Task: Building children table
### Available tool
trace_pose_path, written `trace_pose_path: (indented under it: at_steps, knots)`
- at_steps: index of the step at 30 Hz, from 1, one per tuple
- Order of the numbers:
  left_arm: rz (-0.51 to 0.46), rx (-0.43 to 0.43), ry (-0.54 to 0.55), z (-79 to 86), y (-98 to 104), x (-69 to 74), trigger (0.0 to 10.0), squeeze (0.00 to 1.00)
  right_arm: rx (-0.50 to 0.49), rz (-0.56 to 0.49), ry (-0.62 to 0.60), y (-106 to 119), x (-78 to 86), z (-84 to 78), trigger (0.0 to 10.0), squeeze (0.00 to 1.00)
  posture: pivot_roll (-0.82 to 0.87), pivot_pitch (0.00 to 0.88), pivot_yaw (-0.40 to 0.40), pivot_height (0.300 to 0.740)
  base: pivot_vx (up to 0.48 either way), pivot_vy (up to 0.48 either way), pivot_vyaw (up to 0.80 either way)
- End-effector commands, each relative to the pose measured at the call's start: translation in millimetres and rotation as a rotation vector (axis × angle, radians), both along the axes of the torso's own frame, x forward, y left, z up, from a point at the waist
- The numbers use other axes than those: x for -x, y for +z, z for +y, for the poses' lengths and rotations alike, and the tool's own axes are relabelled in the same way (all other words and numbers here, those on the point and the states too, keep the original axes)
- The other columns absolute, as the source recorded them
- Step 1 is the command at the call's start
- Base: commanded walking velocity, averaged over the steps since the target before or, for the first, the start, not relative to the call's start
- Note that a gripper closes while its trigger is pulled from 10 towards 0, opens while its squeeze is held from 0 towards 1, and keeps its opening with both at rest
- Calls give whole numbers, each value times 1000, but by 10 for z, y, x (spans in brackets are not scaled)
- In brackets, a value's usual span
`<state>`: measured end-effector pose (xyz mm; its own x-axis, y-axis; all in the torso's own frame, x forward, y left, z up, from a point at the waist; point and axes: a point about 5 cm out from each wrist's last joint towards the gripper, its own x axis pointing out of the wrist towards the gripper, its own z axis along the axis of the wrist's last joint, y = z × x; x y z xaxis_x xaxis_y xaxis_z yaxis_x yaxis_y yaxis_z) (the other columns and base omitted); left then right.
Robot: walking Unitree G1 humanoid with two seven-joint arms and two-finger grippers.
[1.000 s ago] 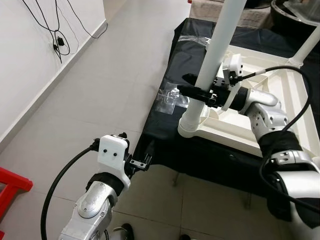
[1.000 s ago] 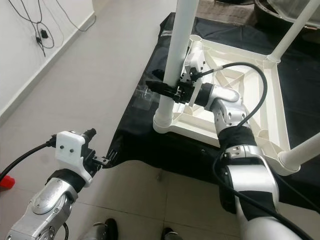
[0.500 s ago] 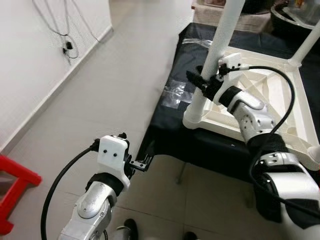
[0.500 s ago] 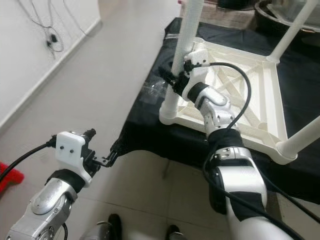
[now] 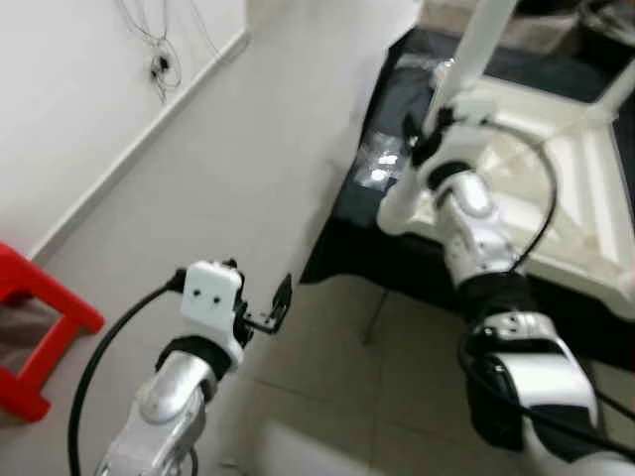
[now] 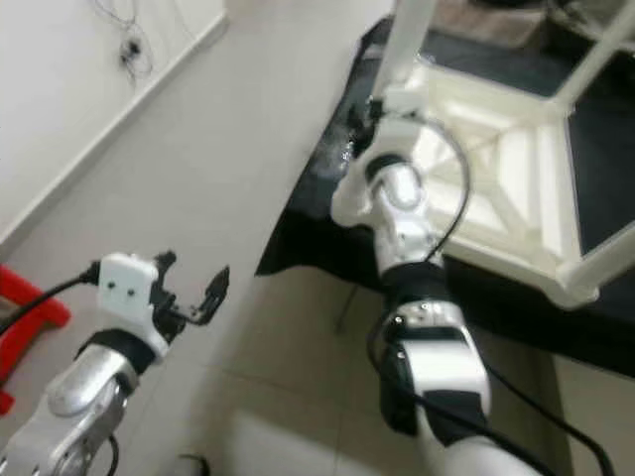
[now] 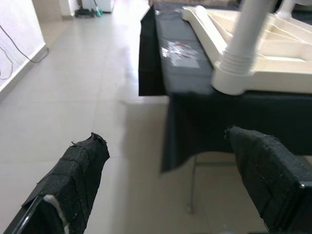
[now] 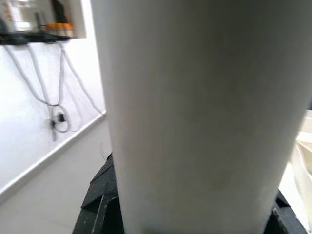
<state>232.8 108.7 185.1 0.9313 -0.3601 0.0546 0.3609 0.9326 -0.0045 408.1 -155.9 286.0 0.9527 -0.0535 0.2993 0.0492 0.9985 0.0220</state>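
Nearest to me: my left arm, raised over the tiled floor (image 5: 248,178), its left tool (image 5: 276,303) hanging in the air short of the bench, touching nothing. In the left wrist view its two black padded fingers (image 7: 73,180) stand wide apart with bare floor between them.

Low at the left edge of the head views: a red stool (image 5: 35,327) on the floor by the white wall (image 5: 69,89).

Next out: the bench, covered by a black cloth (image 5: 342,233) that hangs over its near edge. A clear plastic bag (image 5: 379,167) lies on the cloth just beside the table's near corner.

On the cloth: the white children table (image 6: 496,188), upside down, ribbed underside up. Its near-corner white leg (image 7: 248,41) stands upright in a round socket (image 7: 233,80). Two more legs rise from other corners, one far, one on the right.

At that near leg: my right arm reaches forward across the bench edge, and the right tool (image 5: 422,139) sits against the leg a little above the socket. The head views are blurred here. In the right wrist view the leg (image 8: 195,117) stands directly before the camera, with a black finger (image 8: 100,202) showing low on each side of it, so I take the tool as clamped around the leg.

Farthest: cables (image 5: 159,45) hang down the wall to a plug (image 5: 161,67) near the skirting.
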Motion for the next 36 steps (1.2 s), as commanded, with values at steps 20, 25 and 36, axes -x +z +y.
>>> trace_pose_path:
  at_steps: [20, 25, 36]
  knots:
    - [10, -6, -2, -2, -32, 3, 10000, 0, -271, 214, -749, -519, 110, 28, 10000, 0, 139, 257, -52, 740, 0, 0, 0]
    - [9, -6, -4, -9, -27, -8, 10000, 0, -381, 202, -858, -401, 125, 198, 10000, 0, 165, 251, -46, 740, 0, 0, 0]
    - [8, 34, -104, -138, -1, 79, 10000, 0, -390, 245, -865, -416, 120, 318, 10000, 0, 177, 247, -54, 740, 0, 0, 0]
